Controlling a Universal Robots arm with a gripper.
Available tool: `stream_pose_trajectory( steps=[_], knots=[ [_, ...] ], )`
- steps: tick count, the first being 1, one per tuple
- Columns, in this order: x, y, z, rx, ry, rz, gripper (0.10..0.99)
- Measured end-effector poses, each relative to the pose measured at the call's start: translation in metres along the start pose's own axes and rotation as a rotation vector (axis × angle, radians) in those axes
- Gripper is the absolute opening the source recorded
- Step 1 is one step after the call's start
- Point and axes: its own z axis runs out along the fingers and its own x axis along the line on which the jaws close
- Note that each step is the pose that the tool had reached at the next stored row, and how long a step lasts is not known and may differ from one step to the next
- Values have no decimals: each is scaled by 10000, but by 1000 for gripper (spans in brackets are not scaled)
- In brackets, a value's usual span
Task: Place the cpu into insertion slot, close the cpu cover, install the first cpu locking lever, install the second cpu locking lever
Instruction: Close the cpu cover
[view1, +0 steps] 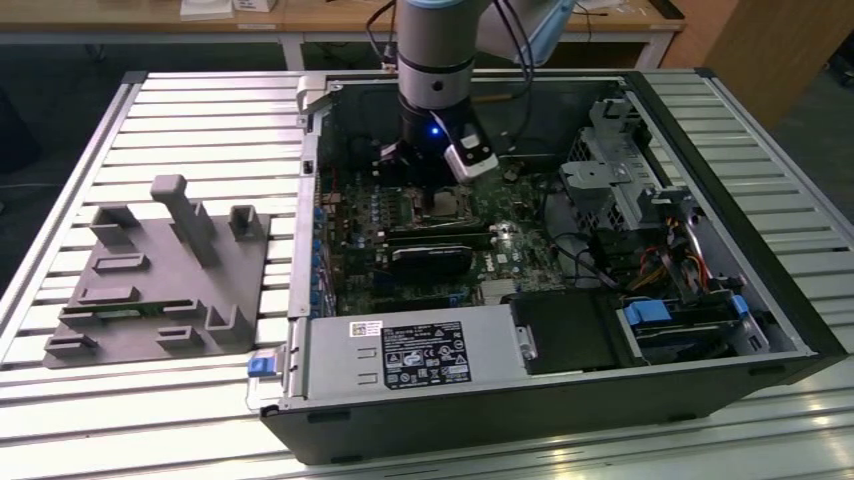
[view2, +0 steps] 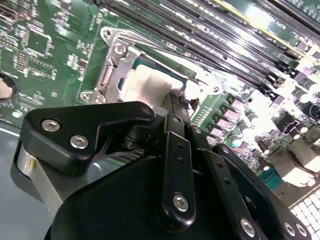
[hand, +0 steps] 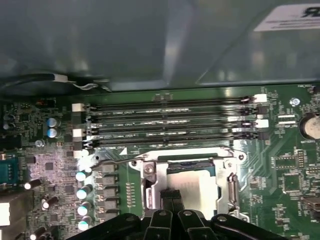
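Centrally, the cpu (hand: 197, 186), a dull silver square, sits flat in the metal-rimmed insertion slot (hand: 231, 182); the gripper (hand: 171, 194) holds its fingers together at its edge.

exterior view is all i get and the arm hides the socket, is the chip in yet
Observer: Yes, in both wrist views the small square cpu with the dull silver top sits inside the silver-rimmed insertion slot.
Operator: where's the gripper
Observer: The black gripper is at the cpu's edge, jaws seemingly shut; contact I cannot tell.
Operator: lever?
Observer: In the first wrist view a thin silvery wire lever lies between the slot and the long black memory slots.
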Motion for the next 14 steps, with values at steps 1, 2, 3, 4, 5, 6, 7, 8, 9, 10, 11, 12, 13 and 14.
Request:
stream_pose_trajectory(
  steps=[1,2,3,4,5,6,7,8,9,10,11,12,13,14],
  knots=[
    [9,-1,3,-1,0,0,106],
    [15,-1,8,-2,-1,0,106],
    [21,-1,13,-3,-1,-2,106],
    [26,-2,18,-1,0,-3,106],
    [32,-3,23,-1,0,-5,106],
    [38,-4,27,0,1,-7,106],
    [44,-5,29,0,1,-9,106],
    [48,-5,32,0,1,-10,106],
    [51,-5,34,-1,1,-12,106],
    [54,-5,36,-1,1,-15,106],
    [59,-6,39,0,1,-16,106],
    [64,-6,41,1,1,-16,106],
    [68,-6,43,2,1,-16,106],
    [72,-7,44,2,1,-17,106]
  ],
)
